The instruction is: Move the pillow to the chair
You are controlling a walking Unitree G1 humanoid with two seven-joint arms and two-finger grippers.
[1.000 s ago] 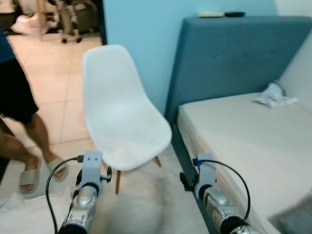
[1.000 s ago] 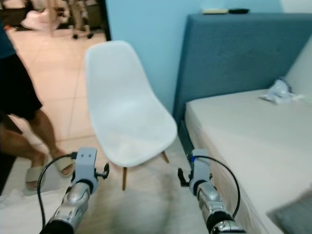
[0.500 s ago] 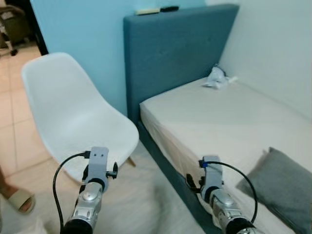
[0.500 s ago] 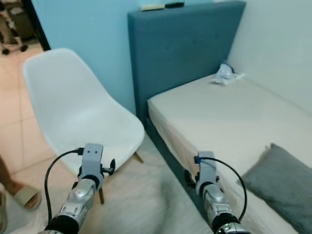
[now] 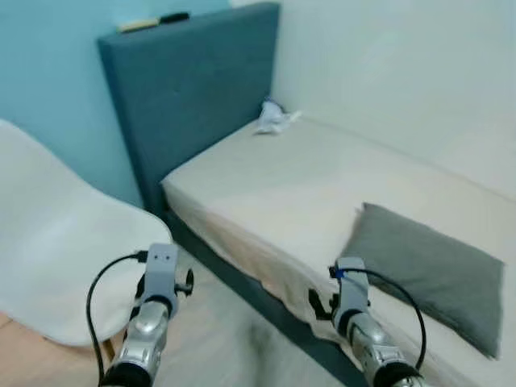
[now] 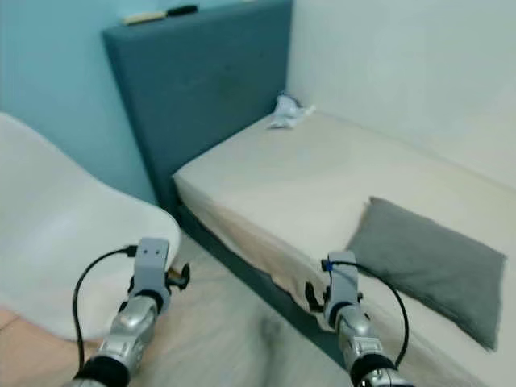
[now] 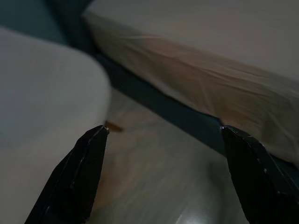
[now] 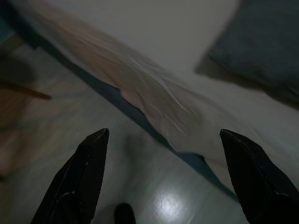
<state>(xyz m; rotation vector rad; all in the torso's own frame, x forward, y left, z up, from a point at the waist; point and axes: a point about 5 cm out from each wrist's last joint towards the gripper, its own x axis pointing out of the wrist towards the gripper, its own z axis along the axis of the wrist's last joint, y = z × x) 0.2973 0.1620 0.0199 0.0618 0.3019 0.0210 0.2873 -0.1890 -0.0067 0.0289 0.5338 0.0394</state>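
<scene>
Grey fabric pillow (image 5: 427, 270) on the beige bed (image 5: 266, 185) looks soft, light; pinch its near corner. Both claws, left (image 7: 161, 175) and right (image 8: 161, 175), spread, empty.

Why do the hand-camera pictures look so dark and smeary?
Both wrist views are dim and soft; the left wrist view smears the white chair, and the right wrist view shows glare on the floor and a murky grey pillow. The eye views are brighter, only slightly blurred.

Matt grey cloth pillow (image 5: 427, 264) on a creased beige sheet (image 5: 266, 193) (smooth white plastic chair (image 5: 56, 258) beside), glossy floor (image 8: 154, 196).
</scene>
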